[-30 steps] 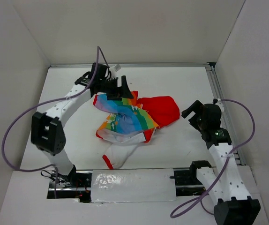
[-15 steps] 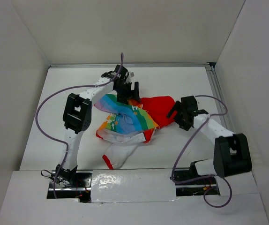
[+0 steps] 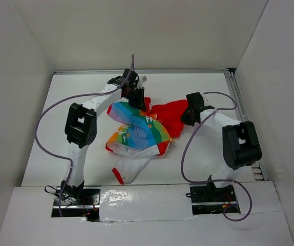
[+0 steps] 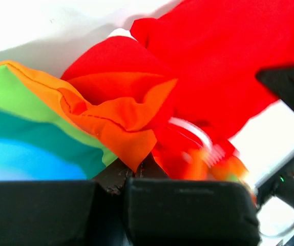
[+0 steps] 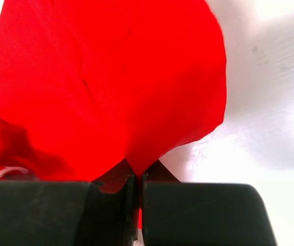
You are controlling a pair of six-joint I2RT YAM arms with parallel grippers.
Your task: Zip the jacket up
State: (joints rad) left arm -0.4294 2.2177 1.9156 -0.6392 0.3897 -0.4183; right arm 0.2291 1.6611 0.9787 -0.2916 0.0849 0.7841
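White flat worktop (image 3: 177, 84): from my remote seat I see it boxed in by pale walls at the left, right and far sides, with both arm bases at its near edge.
Small fabric child's jacket (image 3: 137, 134): it lies crumpled on the worktop between the two arms, a little toward the far side. The rainbow-striped front faces up, twisted into folds, with white lining showing at its near hem. I cannot make out the zip.
White-and-black left arm (image 3: 80, 125): it reaches from the near-left base across to the jacket's far edge.
White-and-black right arm (image 3: 242, 143): it bends in from the right side, its wrist at the jacket's right-hand edge.
Red hood (image 3: 170, 115): spread flat to the right of the striped front, it touches the worktop and fills most of my right wrist view.
White sleeve (image 3: 134, 165): it trails toward the near edge and ends in a red cuff (image 3: 117, 177).
Thin purple cables (image 3: 42, 133): one loops out wide beside each arm, and the right one curls over the worktop near the hood.
Black left claw (image 4: 131, 174): the fingers are pressed together with a pointed fold of orange fabric pinched between them, at the top of the rainbow front where it meets the red.
Black right claw (image 5: 137, 177): it is closed tight as well, nipping the tip of the hood's edge, with bare worktop just beside it.
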